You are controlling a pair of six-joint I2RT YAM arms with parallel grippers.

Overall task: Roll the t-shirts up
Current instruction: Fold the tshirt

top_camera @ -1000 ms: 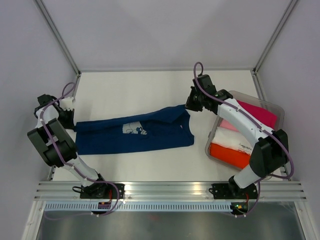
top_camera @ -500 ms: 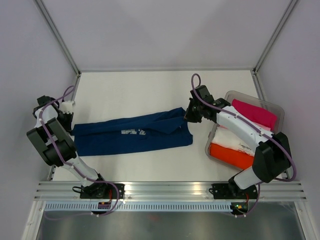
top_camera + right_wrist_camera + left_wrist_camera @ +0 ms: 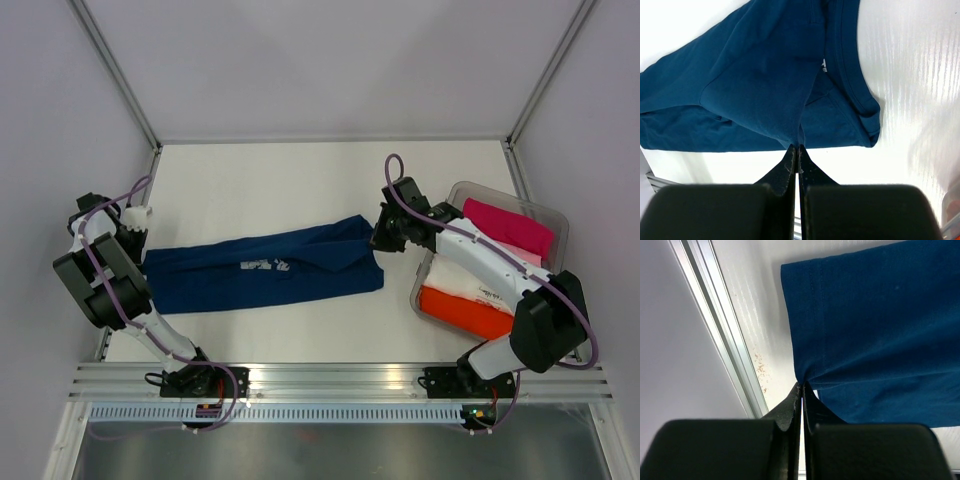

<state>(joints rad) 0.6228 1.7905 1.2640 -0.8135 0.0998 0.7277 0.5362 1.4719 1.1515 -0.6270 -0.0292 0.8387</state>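
A clear bin [image 3: 418,282] at 4 o'clock holds folded tees, orange-red tee [image 3: 460,311] nearest, magenta tee [image 3: 508,226] farthest. The navy tee [image 3: 265,270] lies as a long band across the table [image 3: 290,180]; left gripper [image 3: 803,385] clenched on its 9 o'clock end, right gripper [image 3: 798,147] on its collar end at 3 o'clock

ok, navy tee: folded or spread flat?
Folded lengthwise: the navy tee lies as a narrow band, its far edge doubled over, print half covered.
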